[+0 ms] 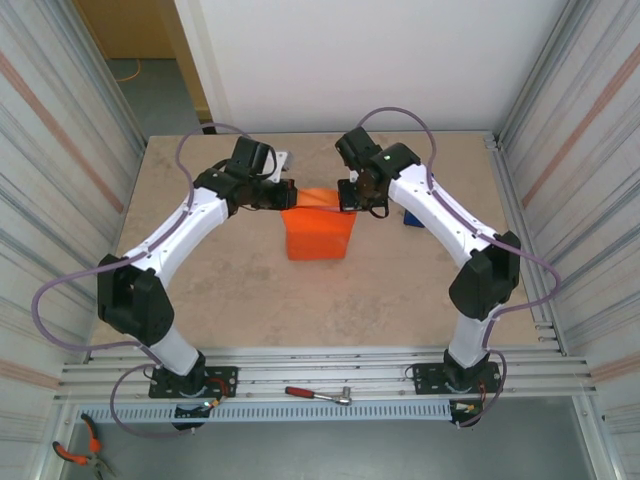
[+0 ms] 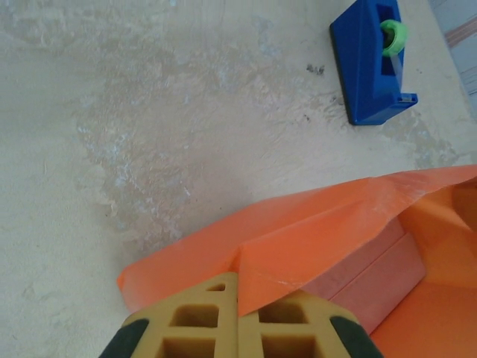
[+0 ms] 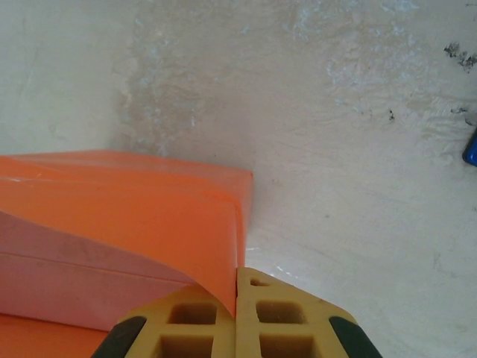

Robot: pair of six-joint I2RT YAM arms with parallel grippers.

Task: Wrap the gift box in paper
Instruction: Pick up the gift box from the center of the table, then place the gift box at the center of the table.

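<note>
The orange paper lies mid-table with its far part lifted off the table between the two arms. My left gripper is shut on the paper's left far corner, the sheet pinched between its yellow fingers. My right gripper is shut on the right far corner, the edge caught between its fingers. The pink gift box sits under the raised sheet, partly covered; its side also peeks out in the right wrist view.
A blue tape dispenser with a green roll stands on the table to the right of the paper, beyond my right arm. Metal walls close in the table on both sides. A red-handled tool lies on the front rail.
</note>
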